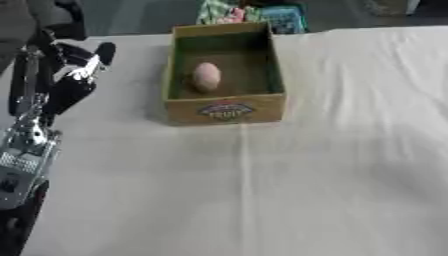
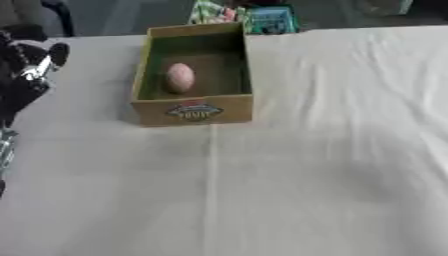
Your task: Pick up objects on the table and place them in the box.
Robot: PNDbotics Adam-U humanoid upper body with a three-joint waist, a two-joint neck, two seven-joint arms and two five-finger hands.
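From the left eye view, the bench [image 1: 332, 165] is covered with a pale cloth that has a crease running from the front of the box toward the near edge. The box [image 1: 226, 111] stands on the far half of the bench, a little left of centre; it is an open cardboard tray with green inner walls and an oval label on its near wall. Inside it, near the left wall, lies a single pinkish-tan, egg-shaped object [image 1: 206, 76], resting on the box floor. The left hand [image 1: 80, 70] comes in along the left edge, raised above the bench and well to the left of the box, touching nothing; its black fingers stand apart and bent at the joints, holding nothing. Below it the silver and black forearm runs down to the lower left corner. Beyond the far edge of the bench, behind the box, sit some colourful packages [image 1: 254, 15].

From the right eye view, the same layout shows shifted left. The left hand sits at the left edge, partly cut off, with one rounded fingertip pointing up and nothing in it. The right hand shows in neither view.
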